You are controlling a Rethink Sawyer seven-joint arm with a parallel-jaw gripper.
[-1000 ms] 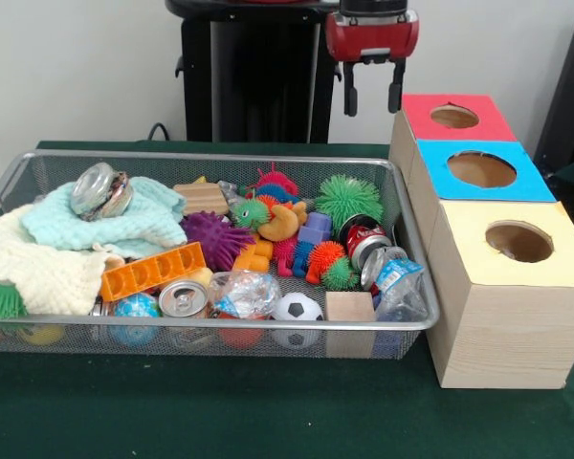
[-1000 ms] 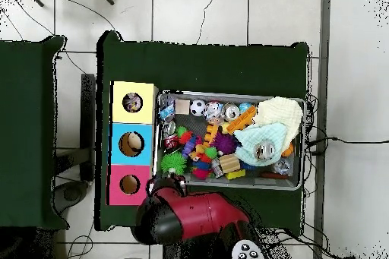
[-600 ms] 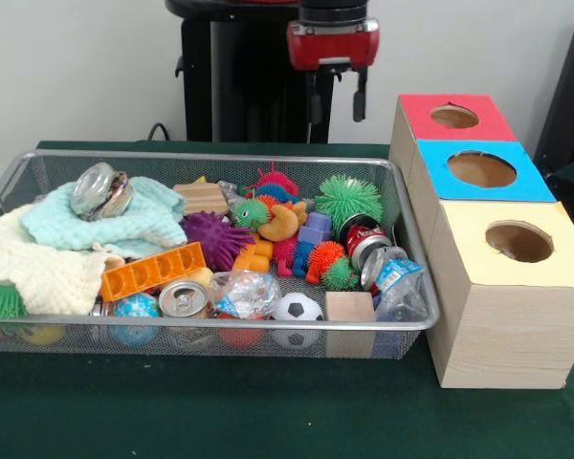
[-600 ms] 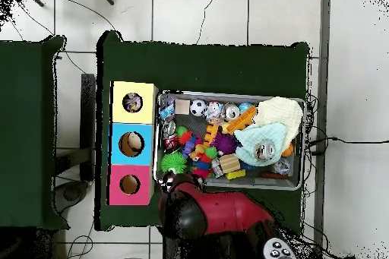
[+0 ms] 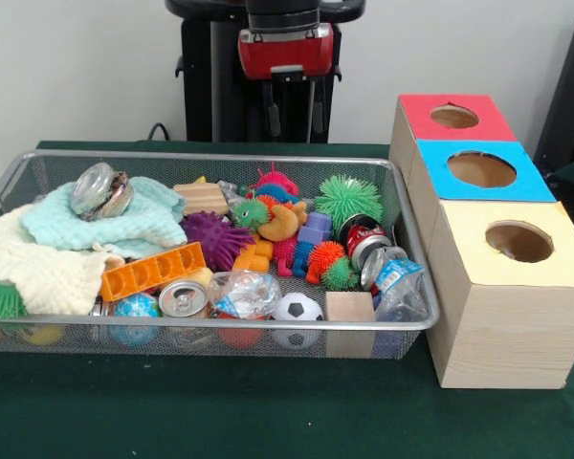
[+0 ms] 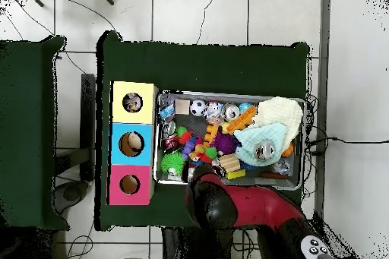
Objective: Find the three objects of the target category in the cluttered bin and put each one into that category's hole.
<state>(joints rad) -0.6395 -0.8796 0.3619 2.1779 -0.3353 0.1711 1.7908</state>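
The wire mesh bin (image 5: 413,287) sits on the green table (image 5: 268,411), and the gripper (image 5: 293,107) hangs above the bin's far rim, clear of all contents. Its two dark fingers (image 5: 275,120) point down with a visible gap between them and hold nothing.

Front view, left to right:

- Far left of the fingers and nearer the camera: a cream knitted cloth (image 5: 33,268) and a mint knitted cloth (image 5: 96,225), with a glass jar (image 5: 100,189) lying on the mint cloth.
- Left of the fingers, at the near side of the bin: an orange plastic tray (image 5: 153,271), a blue globe ball (image 5: 136,308) and a silver can (image 5: 184,298).
- Just left of the fingers and below them: a wooden block (image 5: 201,197) and a purple spiky ball (image 5: 215,239).
- Directly below the fingers: a cluster of small coloured toys, including a green and orange spiky figure (image 5: 252,210).
- Below the fingers, at the near rim: a soccer ball (image 5: 297,308).
- Right of the fingers and lower: a green spiky ball (image 5: 349,199), a red can (image 5: 364,239), a wooden cube (image 5: 350,308) and a crumpled plastic bottle (image 5: 397,277).
- Further right, outside the bin: a row of three wooden boxes, each with a round hole in its top, namely the red box (image 5: 456,117), the blue box (image 5: 483,170) and the yellow box (image 5: 517,244).

In the overhead view the red arm (image 6: 251,206) covers the bin's edge on the robot's side.
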